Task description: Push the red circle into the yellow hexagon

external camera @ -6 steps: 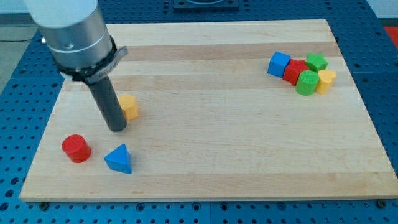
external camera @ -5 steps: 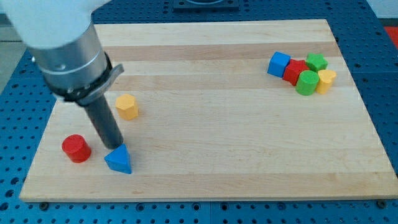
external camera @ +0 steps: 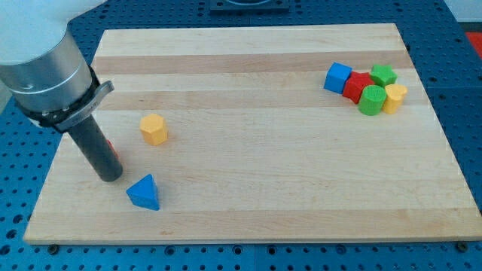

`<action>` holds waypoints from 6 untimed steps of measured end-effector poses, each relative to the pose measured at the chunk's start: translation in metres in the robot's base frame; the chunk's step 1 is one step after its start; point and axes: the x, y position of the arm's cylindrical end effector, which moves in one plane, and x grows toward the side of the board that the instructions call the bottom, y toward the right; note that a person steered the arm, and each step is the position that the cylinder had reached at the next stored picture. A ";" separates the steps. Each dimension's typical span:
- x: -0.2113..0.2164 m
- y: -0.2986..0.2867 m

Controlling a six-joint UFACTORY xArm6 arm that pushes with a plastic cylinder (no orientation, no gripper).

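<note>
The yellow hexagon (external camera: 154, 129) lies on the wooden board (external camera: 256, 165) at the view's left. The red circle is almost wholly hidden behind my rod; only a thin red sliver (external camera: 111, 150) shows at the rod's right edge. My tip (external camera: 108, 176) rests on the board to the lower left of the yellow hexagon and to the upper left of a blue triangle (external camera: 144, 193). The tip stands in front of the red circle.
A cluster sits at the view's upper right: a blue cube (external camera: 338, 77), a red block (external camera: 357, 85), a green block (external camera: 383, 74), a green cylinder (external camera: 371, 99) and a yellow block (external camera: 395, 97).
My rod moved left and down past the blue triangle, and now covers the red circle. The red circle has moved up and to the right; the other blocks have not visibly moved.
</note>
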 end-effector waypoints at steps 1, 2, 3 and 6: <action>0.003 -0.030; -0.004 -0.041; -0.022 -0.041; -0.061 -0.044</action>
